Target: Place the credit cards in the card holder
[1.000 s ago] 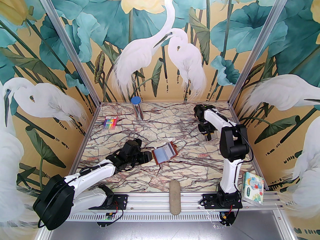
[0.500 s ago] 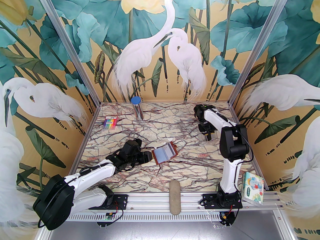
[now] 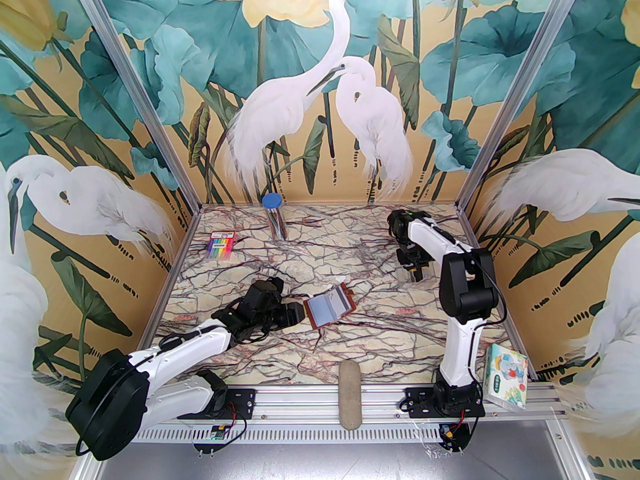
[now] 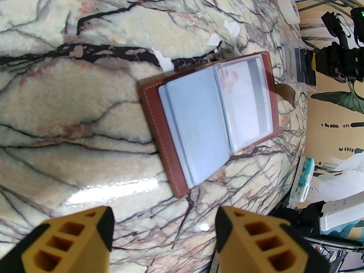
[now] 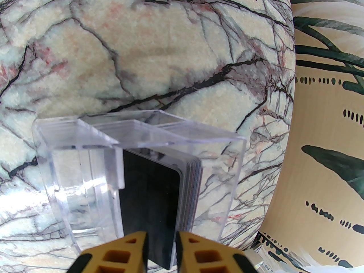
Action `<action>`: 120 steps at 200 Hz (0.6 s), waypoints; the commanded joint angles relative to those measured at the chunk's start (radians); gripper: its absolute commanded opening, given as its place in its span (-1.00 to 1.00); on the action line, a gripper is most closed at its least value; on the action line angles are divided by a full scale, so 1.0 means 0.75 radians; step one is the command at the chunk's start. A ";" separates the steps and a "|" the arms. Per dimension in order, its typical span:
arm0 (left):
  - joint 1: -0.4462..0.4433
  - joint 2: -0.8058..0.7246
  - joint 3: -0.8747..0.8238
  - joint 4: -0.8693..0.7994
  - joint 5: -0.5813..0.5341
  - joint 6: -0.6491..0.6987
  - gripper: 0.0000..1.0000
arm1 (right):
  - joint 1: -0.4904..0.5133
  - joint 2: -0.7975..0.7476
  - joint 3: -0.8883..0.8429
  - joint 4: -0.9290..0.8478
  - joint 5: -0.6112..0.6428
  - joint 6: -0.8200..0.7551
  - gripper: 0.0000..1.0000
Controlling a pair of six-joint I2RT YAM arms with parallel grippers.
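My left tool [image 4: 163, 212] hangs low over the surface [image 4: 71, 95] with its fingers spread and nothing between them. The holder [image 4: 199, 118] lies flat and open just ahead of its tips, the brown leather edge nearest me and the pale clear sleeves facing up. The far sleeve seems to have a whitish card in it already. The leather is soft and light and would likely slide or flap shut if pushed, so I would pin it with this tool by the near cover or the spine, not by the flimsy sleeves.

My right tool [image 5: 161, 235] is well apart from the holder, near the far right corner. Its fingers are drawn close on the near edge of a dark card [image 5: 150, 198], and I judge that a pinch. The card stands on edge in a clear box [image 5: 85, 166], with the other cards [image 5: 190, 192] stacked just to the right of my fingers. They are thin, stiff, slick and very light. I judge a firm pinch across the faces close to one short edge is best, leaving the other end free to lead into a sleeve.
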 commanded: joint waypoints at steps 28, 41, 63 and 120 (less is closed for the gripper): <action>0.010 0.003 -0.016 0.023 0.019 -0.015 0.29 | -0.005 -0.004 -0.014 0.019 -0.055 0.002 -0.50; 0.008 0.004 -0.015 0.023 0.020 -0.015 0.29 | -0.005 -0.002 -0.014 0.019 -0.054 0.002 -0.50; 0.009 0.004 -0.015 0.023 0.021 -0.014 0.29 | -0.004 -0.004 -0.011 0.019 -0.059 0.001 -0.50; 0.010 0.006 -0.007 0.021 0.021 -0.010 0.29 | -0.007 -0.025 -0.001 0.017 0.019 0.009 -0.49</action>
